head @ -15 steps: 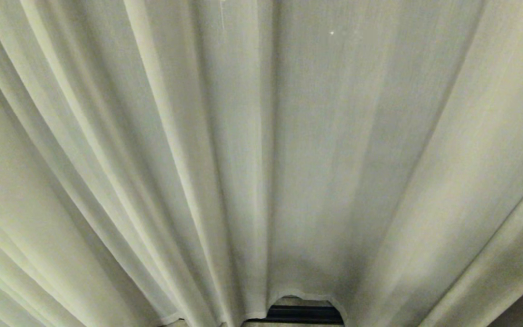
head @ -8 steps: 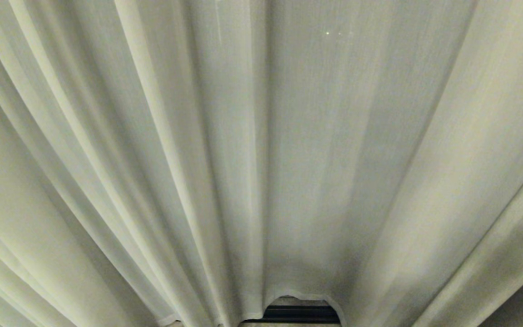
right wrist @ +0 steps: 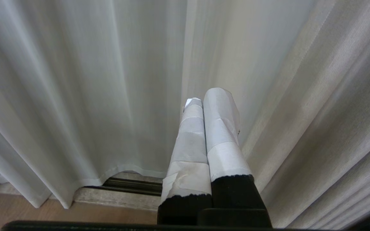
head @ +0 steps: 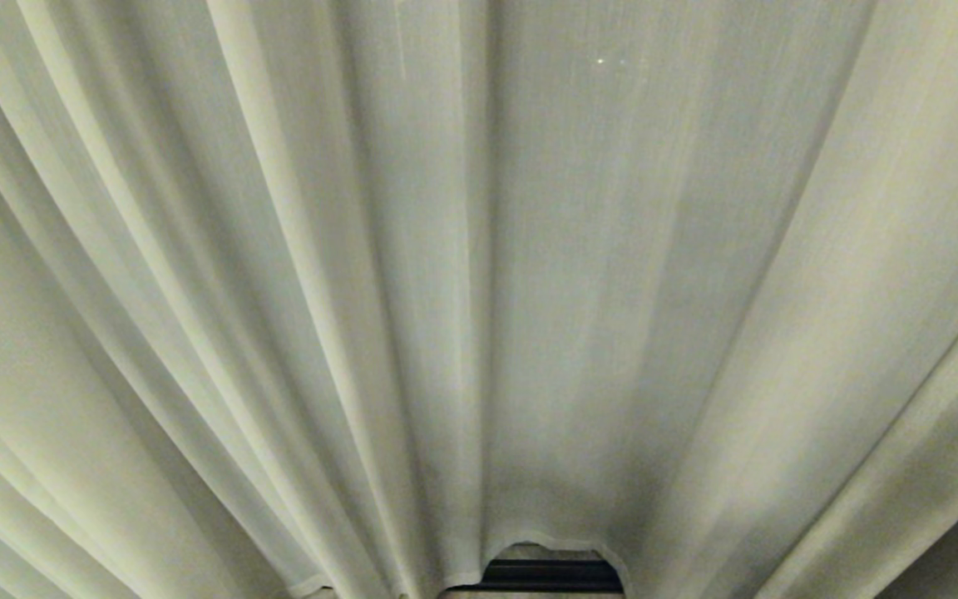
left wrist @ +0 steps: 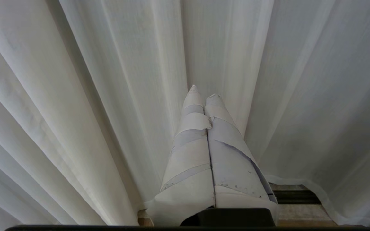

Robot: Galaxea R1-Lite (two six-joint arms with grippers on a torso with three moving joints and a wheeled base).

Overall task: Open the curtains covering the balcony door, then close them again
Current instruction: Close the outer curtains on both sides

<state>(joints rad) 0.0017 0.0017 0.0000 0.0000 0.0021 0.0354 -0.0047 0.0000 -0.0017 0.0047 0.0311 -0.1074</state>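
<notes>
Close up, the left gripper (left wrist: 204, 91) and the right gripper (right wrist: 209, 96) are both clenched tight with nothing in them, each one pointing at the cloth from just in front of it. Behind them hang the curtains (head: 279, 299), pulled all the way across, with long folds running up and down and the two edges meeting near the middle (head: 479, 291), between the two grippers. Farthest back, only a dark bit of the door (head: 550, 574) peeks out under the hem, so I think each gripper must go for its own edge and pull out sideways.
</notes>
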